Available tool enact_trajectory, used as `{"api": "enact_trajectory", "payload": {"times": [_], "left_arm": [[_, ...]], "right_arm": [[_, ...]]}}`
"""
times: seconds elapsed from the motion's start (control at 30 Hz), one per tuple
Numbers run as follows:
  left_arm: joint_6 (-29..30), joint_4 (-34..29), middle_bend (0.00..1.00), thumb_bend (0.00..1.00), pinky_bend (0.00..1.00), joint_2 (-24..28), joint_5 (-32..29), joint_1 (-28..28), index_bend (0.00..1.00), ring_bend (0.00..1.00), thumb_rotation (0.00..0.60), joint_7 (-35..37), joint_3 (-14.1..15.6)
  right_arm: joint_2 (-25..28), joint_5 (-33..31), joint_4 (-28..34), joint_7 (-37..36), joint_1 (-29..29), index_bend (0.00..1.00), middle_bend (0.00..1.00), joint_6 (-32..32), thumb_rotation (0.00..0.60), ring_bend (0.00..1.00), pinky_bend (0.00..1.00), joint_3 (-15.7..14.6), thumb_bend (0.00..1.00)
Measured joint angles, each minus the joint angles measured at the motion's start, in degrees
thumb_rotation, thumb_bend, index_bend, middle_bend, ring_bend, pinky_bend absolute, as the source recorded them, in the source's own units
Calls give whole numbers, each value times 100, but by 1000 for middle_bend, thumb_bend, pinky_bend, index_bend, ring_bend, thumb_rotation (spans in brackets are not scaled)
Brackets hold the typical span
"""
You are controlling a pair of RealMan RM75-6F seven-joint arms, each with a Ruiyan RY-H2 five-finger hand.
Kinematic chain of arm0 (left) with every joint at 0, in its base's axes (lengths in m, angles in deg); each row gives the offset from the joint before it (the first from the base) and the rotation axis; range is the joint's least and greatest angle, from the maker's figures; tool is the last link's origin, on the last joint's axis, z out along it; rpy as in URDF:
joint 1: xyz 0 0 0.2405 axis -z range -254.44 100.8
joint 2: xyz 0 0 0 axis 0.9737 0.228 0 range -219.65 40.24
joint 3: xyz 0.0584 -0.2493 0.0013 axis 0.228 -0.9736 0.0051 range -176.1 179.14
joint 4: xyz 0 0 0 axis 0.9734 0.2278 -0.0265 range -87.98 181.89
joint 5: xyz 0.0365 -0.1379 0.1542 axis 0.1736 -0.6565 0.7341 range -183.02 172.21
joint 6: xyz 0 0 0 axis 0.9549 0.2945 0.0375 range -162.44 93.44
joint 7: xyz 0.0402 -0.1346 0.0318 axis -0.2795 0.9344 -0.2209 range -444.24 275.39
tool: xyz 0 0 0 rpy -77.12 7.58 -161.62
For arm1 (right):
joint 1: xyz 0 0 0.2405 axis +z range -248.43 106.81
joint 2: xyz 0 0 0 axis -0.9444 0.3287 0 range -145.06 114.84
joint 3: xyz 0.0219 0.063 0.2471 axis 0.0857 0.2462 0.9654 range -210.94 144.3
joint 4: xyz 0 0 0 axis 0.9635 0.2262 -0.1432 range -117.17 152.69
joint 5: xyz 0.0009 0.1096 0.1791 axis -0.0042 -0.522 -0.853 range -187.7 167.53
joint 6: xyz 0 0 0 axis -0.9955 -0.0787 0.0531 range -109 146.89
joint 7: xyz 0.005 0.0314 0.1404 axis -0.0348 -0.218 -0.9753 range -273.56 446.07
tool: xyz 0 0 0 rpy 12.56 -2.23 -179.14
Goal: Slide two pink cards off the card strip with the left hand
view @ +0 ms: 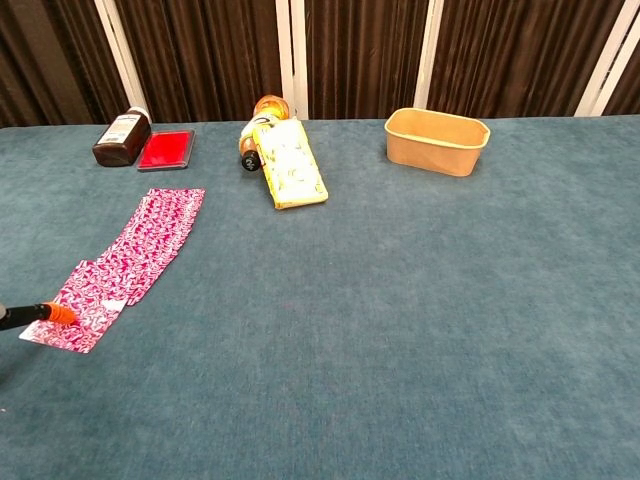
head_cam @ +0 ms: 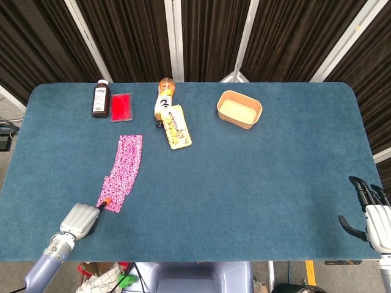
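A strip of overlapping pink patterned cards (head_cam: 126,162) (view: 152,237) lies on the blue table (head_cam: 244,177) at the left. Its nearest card (head_cam: 111,198) (view: 72,316) sits drawn out toward the front edge, still overlapping the strip's end. My left hand (head_cam: 79,219) is at the front left with one finger stretched out. That orange fingertip (head_cam: 104,202) (view: 56,313) presses near the drawn-out card's middle. No other fingers show past the back of the hand. My right hand (head_cam: 374,215) hangs at the front right edge, fingers spread and holding nothing.
Along the back stand a brown bottle (head_cam: 101,99), a red flat case (head_cam: 121,107), an orange bottle lying down (head_cam: 164,96), a yellow packet (head_cam: 176,126) and a tan bowl (head_cam: 239,109).
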Motion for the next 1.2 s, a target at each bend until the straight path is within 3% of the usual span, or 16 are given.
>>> {"api": "enact_trajectory", "payload": {"times": [1.2], "left_arm": [[919, -836, 830, 960, 651, 397, 247, -473, 121, 770, 600, -417, 710]], "right_arm": [[32, 39, -34, -196, -26, 0, 126, 52, 600, 261, 137, 6, 313]]}}
